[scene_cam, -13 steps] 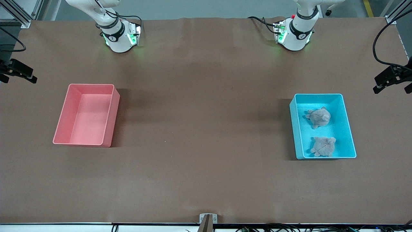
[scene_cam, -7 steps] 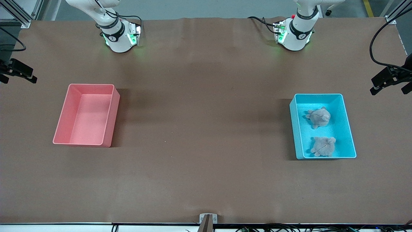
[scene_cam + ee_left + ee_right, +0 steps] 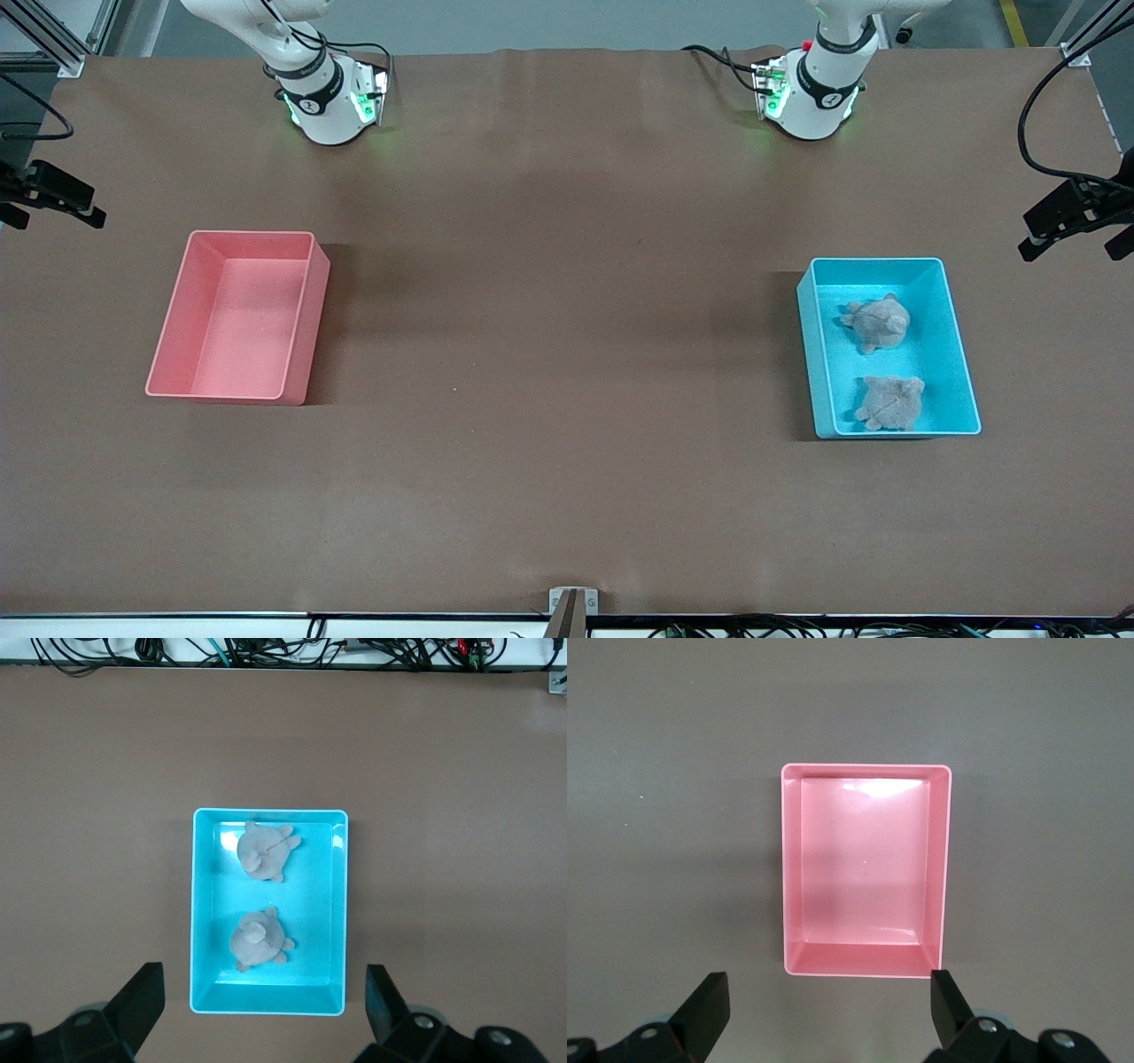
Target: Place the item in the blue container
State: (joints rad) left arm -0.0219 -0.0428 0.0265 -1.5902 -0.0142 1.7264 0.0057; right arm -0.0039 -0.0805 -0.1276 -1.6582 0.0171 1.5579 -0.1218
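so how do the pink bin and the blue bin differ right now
The blue container holds two grey plush toys; the pink bin holds nothing. The blue container sits toward the left arm's end of the table, the pink bin toward the right arm's. Both are rectangular, similar in size.

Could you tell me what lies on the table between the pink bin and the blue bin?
Nothing: the front view shows only bare brown table between the pink bin and the blue bin.

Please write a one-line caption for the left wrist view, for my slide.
Open left gripper high over the blue container, which holds two grey plush toys.
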